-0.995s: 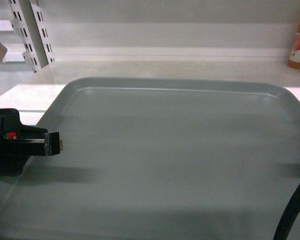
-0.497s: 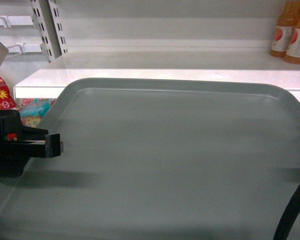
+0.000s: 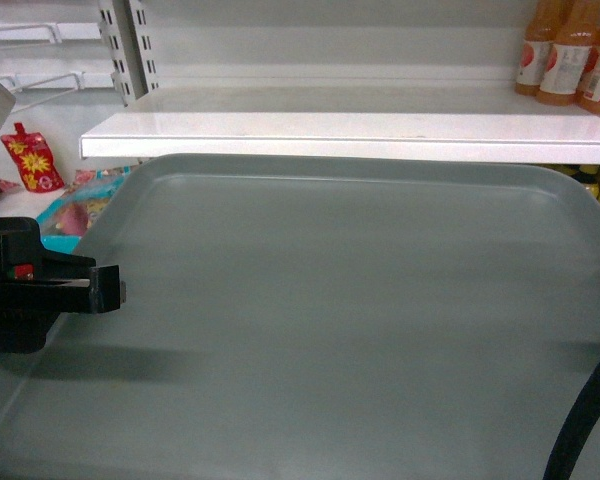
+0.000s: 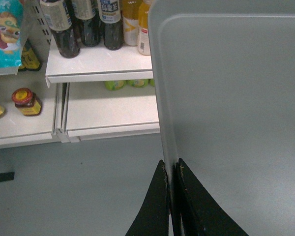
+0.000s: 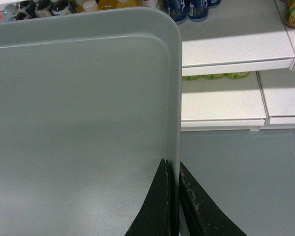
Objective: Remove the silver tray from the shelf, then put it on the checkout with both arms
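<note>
- Tray [image 3: 350, 320]: matte grey-green rectangle, rounded corners, low rim.
- Left gripper [image 4: 172, 169]: slim black fingers clamped on tray's rim.
- Right gripper [image 5: 173, 169]: likewise pinching opposite rim.

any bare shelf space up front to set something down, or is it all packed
The white shelf board is bare from the slotted upright across to the orange bottles at far right. Crowded: snack packets lower left. The silver tray itself is bare.

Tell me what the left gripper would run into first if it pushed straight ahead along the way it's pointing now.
The lower white shelving, beyond the silver tray it already clamps: the left gripper points forward and down along the tray's side rim, toward the shelving, though depth is unclear.
</note>
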